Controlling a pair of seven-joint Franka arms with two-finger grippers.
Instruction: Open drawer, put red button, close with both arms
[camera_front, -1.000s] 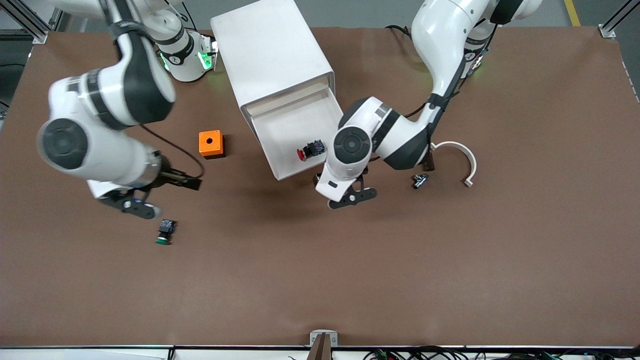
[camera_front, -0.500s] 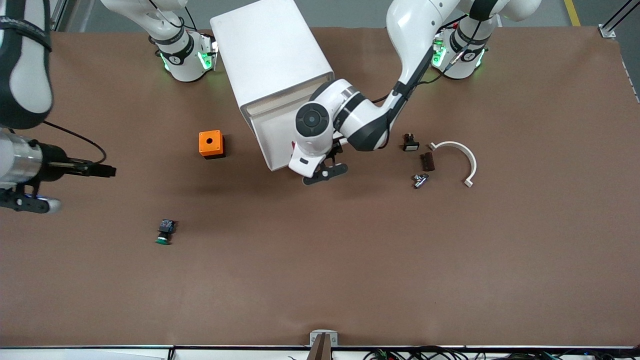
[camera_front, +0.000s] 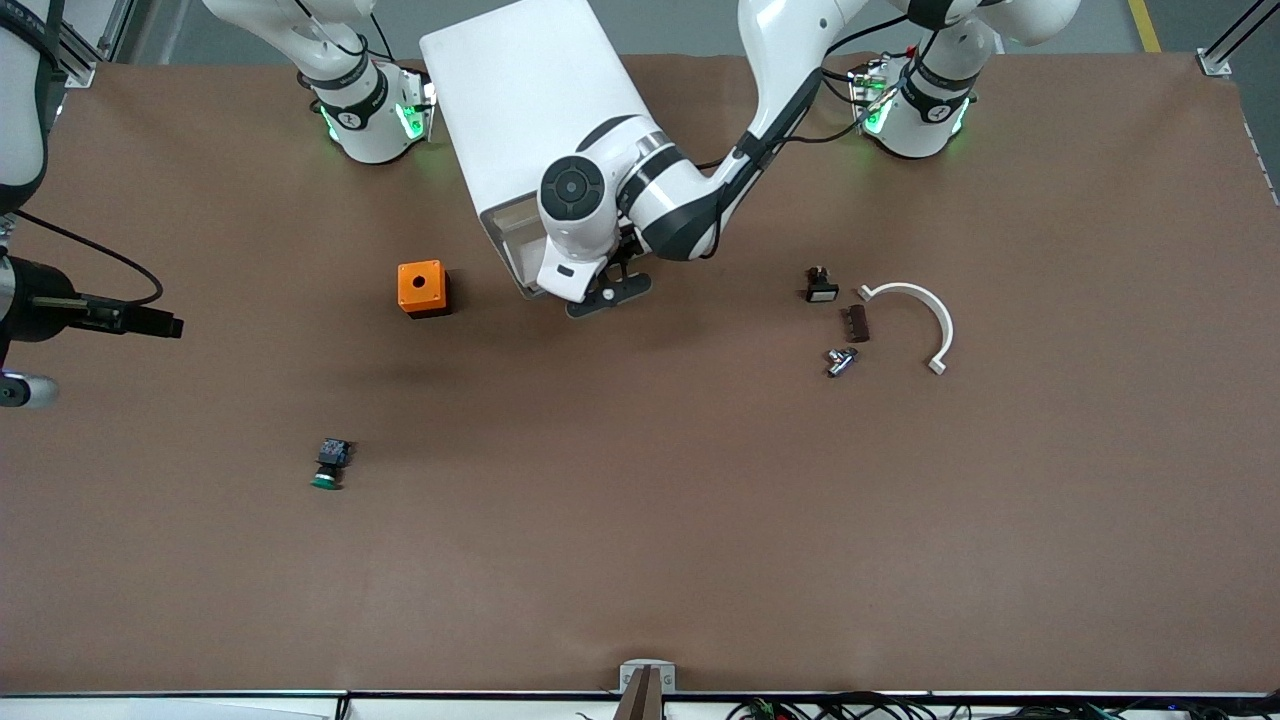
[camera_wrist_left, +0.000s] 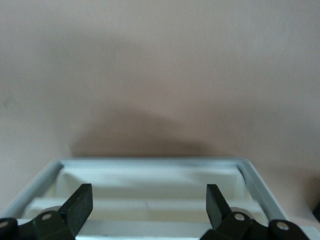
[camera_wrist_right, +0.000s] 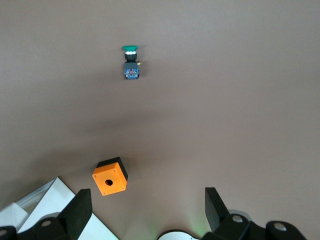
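Note:
The white cabinet (camera_front: 530, 110) stands between the two arm bases. Its drawer (camera_front: 513, 245) sticks out only a little. My left gripper (camera_front: 606, 291) is open and empty at the drawer's front edge. In the left wrist view the left gripper (camera_wrist_left: 147, 205) has its fingers (camera_wrist_left: 80, 205) spread over the white drawer rim (camera_wrist_left: 150, 164). The red button is hidden. My right gripper (camera_wrist_right: 147, 210) is open and empty, high over the table at the right arm's end; only its edge (camera_front: 14, 391) shows in the front view.
An orange box with a hole (camera_front: 421, 288) sits beside the cabinet and shows in the right wrist view (camera_wrist_right: 110, 179). A green-capped button (camera_front: 328, 466) lies nearer the camera. A small black switch (camera_front: 821, 287), a brown piece (camera_front: 856, 323), a metal part (camera_front: 840, 360) and a white curved piece (camera_front: 941, 311) lie toward the left arm's end.
My left gripper has moved toward the cabinet and the drawer has slid most of the way in, hiding the red button. My right arm has drawn back to the view's edge.

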